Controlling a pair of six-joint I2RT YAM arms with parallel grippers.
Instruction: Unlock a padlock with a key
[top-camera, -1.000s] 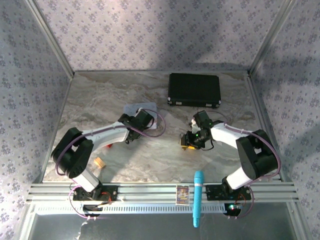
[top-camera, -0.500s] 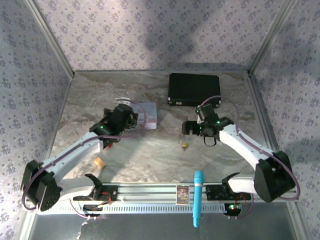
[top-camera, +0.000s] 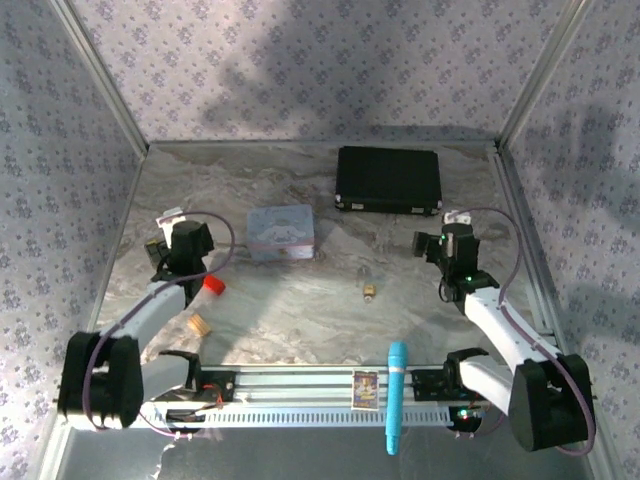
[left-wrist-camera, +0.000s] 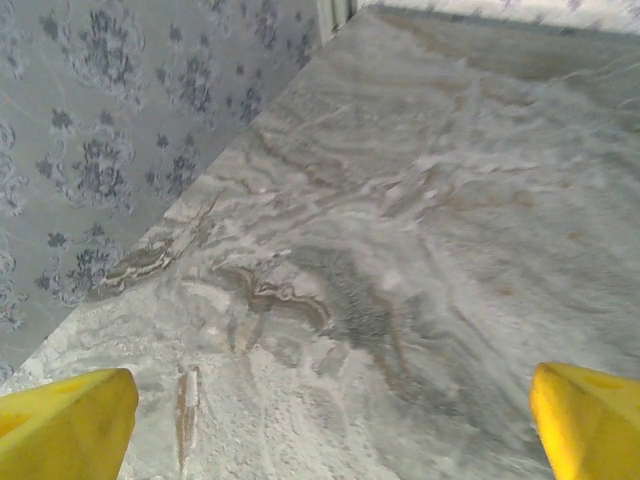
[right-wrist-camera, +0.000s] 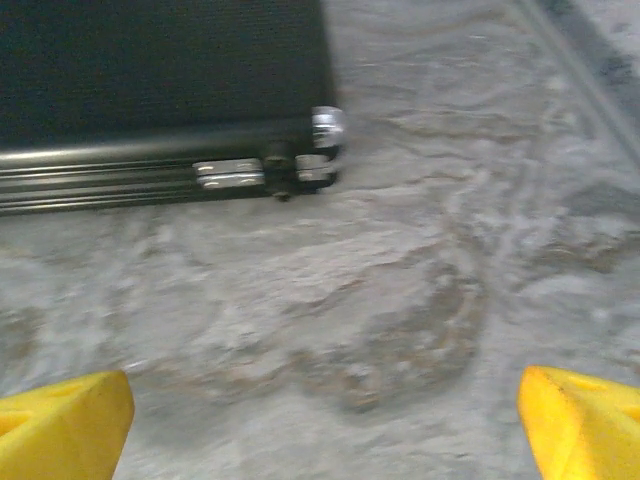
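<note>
I'm backing the left gripper (left-wrist-camera: 322, 425) and right gripper (right-wrist-camera: 320, 425) out to the sides, both gaping wide and empty, leaving the padlock (top-camera: 369, 291) lying between them, perhaps already unlocked, too small to tell

Overhead looks down; wrist cameras seemingly skim table (top-camera: 300, 310).

Tabletop (top-camera: 300, 325): marble-look sheet, grey-beige veining, matt, faintly grainy in the left wrist view. Black case (right-wrist-camera: 150, 70): finely textured matt lid, ribbed edge, shiny metal latch (right-wrist-camera: 230, 174) and corner cap (right-wrist-camera: 328, 124). Padlock (top-camera: 369, 290): brass-gold metal body; shackle too small to judge. Tin (top-camera: 281, 232): pastel, smooth, slight sheen. Stub (top-camera: 198, 324): tan, cork-like, dull. Fingertips (left-wrist-camera: 60, 425) of left hand (left-wrist-camera: 325, 430): yellow, smooth plastic.
</note>
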